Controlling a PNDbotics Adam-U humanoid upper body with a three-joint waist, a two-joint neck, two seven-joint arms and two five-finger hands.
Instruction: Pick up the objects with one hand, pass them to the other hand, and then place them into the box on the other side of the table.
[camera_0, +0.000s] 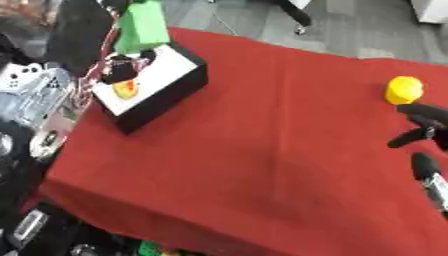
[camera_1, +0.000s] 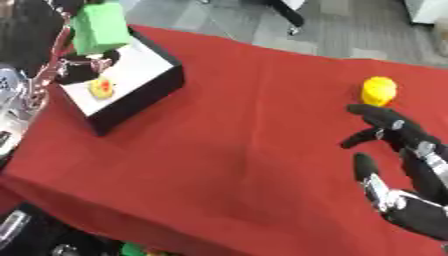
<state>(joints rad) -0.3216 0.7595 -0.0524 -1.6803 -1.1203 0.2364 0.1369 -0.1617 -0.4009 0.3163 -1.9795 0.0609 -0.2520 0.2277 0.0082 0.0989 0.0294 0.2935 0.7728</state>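
Note:
A black box (camera_0: 166, 95) with a white floor stands at the left of the red table (camera_0: 262, 150). A small yellow and orange thing (camera_0: 127, 89) lies inside it. A green block (camera_0: 143, 27) stands tilted over the box's far corner, and my left hand (camera_1: 80, 68) shows as a dark shape just below it, over the box. That hand holds the block. A yellow object (camera_1: 379, 91) sits on the cloth at the right. My right hand (camera_1: 398, 132) is open just in front of it, apart from it, holding nothing.
Clear plastic and white parts of my left arm show at the table's left edge. Dark clutter (camera_0: 35, 225) lies below the near left corner. Grey floor (camera_0: 350, 25) runs behind the table's far edge.

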